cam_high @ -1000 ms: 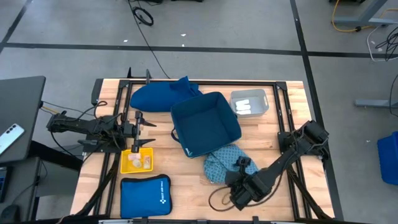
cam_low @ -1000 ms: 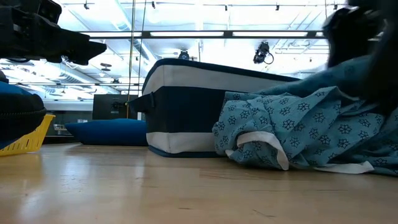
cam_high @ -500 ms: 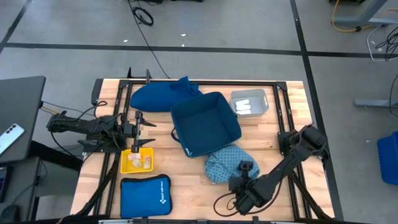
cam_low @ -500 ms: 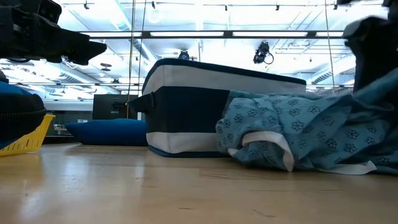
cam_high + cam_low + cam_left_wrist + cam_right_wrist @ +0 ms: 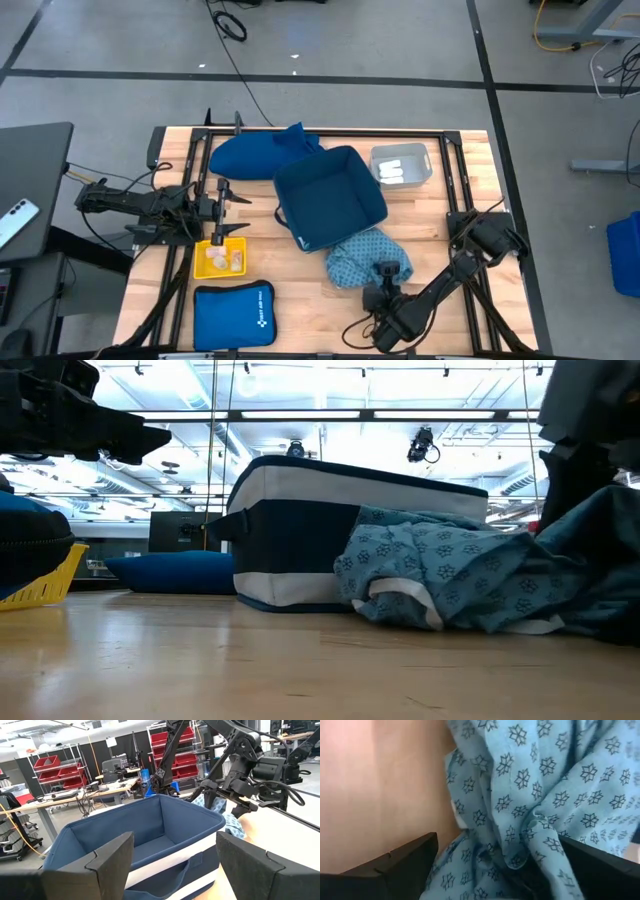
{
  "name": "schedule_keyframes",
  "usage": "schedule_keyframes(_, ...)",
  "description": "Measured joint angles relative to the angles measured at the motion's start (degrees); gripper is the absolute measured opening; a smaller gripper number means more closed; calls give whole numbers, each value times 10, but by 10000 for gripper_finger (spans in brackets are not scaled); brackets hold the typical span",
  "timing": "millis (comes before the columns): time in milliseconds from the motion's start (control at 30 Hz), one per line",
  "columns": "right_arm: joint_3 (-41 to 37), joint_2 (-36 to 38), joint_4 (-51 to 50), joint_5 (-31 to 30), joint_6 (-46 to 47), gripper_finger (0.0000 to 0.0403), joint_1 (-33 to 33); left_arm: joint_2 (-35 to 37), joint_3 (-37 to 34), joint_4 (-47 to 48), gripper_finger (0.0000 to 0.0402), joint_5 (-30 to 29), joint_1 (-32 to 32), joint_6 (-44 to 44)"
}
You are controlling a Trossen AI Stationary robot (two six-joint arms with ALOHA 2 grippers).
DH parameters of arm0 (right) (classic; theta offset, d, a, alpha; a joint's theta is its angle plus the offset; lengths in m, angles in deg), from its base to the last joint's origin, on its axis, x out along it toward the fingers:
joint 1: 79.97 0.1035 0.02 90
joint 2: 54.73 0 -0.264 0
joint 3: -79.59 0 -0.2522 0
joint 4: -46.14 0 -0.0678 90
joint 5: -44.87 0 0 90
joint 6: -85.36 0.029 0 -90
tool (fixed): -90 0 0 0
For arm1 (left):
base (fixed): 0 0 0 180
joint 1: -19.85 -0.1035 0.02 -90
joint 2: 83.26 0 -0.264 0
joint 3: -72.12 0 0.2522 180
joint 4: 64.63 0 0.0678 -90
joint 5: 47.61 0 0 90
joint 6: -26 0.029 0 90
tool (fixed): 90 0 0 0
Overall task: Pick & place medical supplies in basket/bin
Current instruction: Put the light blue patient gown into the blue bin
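The teal speckled cloth (image 5: pixel 362 255) lies bunched on the table, just on the near side of the dark-blue fabric bin (image 5: pixel 283 180). My right gripper (image 5: pixel 385 272) is open at the cloth's near-right edge, and folds of the cloth (image 5: pixel 535 785) fill the gap between its fingers. The large dark-blue cloth (image 5: pixel 250 155) lies at the far edge, left of the bin. White rolls sit in a clear tray (image 5: pixel 400 165) right of the bin. My left gripper (image 5: pixel 237 200) is open and hovers over the table's left side, facing the bin (image 5: pixel 150 835). My right gripper stands open around the near part of the teal cloth (image 5: pixel 520 845), coming from the table's near side and slanting down. Bunched folds lie between the fingers (image 5: pixel 395 865). The cloth rests on the table. Whether the fingers touch it I cannot tell.
A yellow tray (image 5: pixel 222 258) with small items sits below my left gripper. The flat bright-blue zip pouch (image 5: pixel 233 315) lies at the near-left edge. A black frame rail (image 5: pixel 455 190) runs round the tabletop. Bare wood shows between the pouch and the teal cloth.
My right arm has lowered, and its gripper has shifted a little left along the cloth's near side. The teal cloth has been pushed and re-bunched, its mass shifting slightly toward the bin. My left arm has kept still.
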Motion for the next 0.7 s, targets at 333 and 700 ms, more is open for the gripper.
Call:
schedule_keyframes(333,-5,-11,8,-14,117,245,-4,0,0,0,284,0,0,0)
schedule_keyframes(700,40,24,57,-35,104,88,22,0,0,-1,284,0,0,0)
